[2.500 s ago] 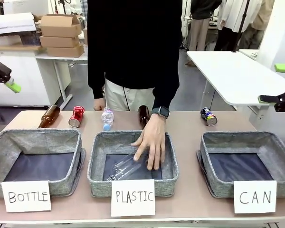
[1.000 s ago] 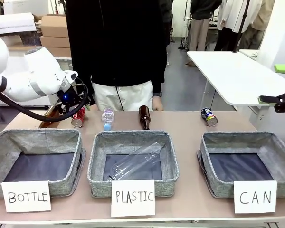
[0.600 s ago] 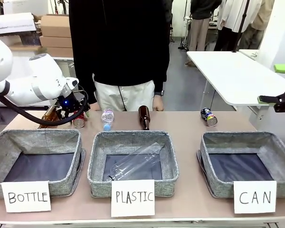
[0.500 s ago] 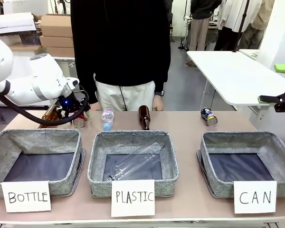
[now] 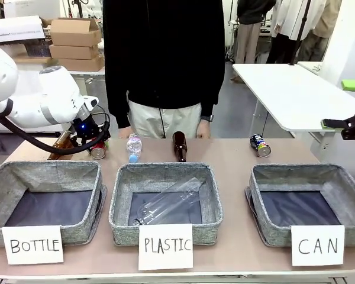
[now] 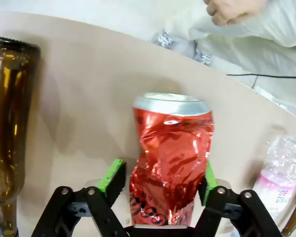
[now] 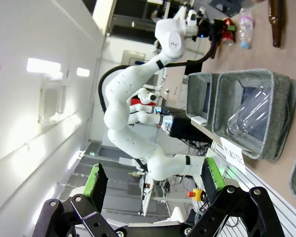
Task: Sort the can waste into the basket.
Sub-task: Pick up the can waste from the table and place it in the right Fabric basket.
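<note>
The dented red can [image 5: 98,151] lies on the far left of the table, between a brown bottle and a small plastic bottle. My left gripper [image 5: 93,145] is down over it. In the left wrist view its green pads [image 6: 112,178] press both crumpled sides of the red can [image 6: 171,158], so it is shut on it. The dark blue can [image 5: 260,145] lies on its side at the far right, behind the grey basket [image 5: 307,172] with the "CAN" card [image 5: 318,244]. My right gripper [image 5: 343,125] hangs open off the table's right side, its fingers [image 7: 96,180] wide apart.
A brown bottle [image 5: 60,145] lies left of the red can, a small plastic bottle [image 5: 134,148] right of it, and another brown bottle [image 5: 179,146] mid-table. The PLASTIC basket [image 5: 165,171] holds a clear bottle. The BOTTLE basket [image 5: 47,168] sits at the left. A person stands at the far edge.
My left gripper has settled lower around the red can and shut on it. The person has shifted slightly to the right. The right arm has stayed still.
</note>
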`<state>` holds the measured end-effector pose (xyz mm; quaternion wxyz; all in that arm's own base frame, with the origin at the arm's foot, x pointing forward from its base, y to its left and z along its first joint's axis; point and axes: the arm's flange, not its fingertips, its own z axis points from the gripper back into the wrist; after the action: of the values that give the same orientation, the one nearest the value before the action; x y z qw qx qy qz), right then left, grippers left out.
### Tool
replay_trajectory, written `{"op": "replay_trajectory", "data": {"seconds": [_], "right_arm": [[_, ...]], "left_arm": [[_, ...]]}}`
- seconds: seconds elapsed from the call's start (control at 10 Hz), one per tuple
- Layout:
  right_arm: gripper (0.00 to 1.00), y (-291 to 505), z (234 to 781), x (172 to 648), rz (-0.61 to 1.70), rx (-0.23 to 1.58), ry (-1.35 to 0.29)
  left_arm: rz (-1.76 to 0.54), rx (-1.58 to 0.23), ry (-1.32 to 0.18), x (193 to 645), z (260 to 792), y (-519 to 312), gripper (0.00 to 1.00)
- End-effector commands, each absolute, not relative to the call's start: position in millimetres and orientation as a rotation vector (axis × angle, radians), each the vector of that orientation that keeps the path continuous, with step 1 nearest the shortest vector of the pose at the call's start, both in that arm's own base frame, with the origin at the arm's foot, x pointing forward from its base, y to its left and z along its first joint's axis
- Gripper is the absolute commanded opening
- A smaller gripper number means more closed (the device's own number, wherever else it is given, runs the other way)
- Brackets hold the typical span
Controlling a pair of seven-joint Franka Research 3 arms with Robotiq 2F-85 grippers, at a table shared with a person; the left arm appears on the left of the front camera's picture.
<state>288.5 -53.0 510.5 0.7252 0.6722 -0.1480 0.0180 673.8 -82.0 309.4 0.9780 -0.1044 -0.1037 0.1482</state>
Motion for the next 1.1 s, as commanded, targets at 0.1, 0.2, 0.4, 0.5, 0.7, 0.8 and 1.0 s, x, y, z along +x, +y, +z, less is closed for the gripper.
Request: {"op": "replay_trajectory", "data": {"seconds": [0.1, 0.2, 0.4, 0.5, 0.7, 0.8, 1.0], "right_arm": [[1.0, -53, 514, 292, 0.06, 1.497, -0.355], [1.0, -53, 514, 292, 0.06, 1.497, -0.355], [1.0, -53, 514, 292, 0.06, 1.497, -0.355], [1.0, -53, 514, 292, 0.06, 1.497, -0.355], [1.0, -53, 514, 292, 0.06, 1.497, -0.355], [1.0, -53, 514, 292, 0.06, 1.497, -0.355], [1.0, -53, 514, 292, 0.06, 1.497, -0.355]], "left_arm": [[0.317, -0.163, -0.213, 674, 313, -87, 0.0], [0.313, -0.164, -0.209, 674, 312, -88, 0.0], [0.307, -0.17, -0.206, 673, 311, -86, 0.0], [0.319, -0.175, -0.206, 672, 312, -85, 0.0], [0.33, -0.177, -0.213, 671, 316, -83, 0.0], [0.337, -0.18, -0.219, 668, 324, -80, 0.0], [0.285, -0.128, -0.242, 643, 379, -62, 0.0]]}}
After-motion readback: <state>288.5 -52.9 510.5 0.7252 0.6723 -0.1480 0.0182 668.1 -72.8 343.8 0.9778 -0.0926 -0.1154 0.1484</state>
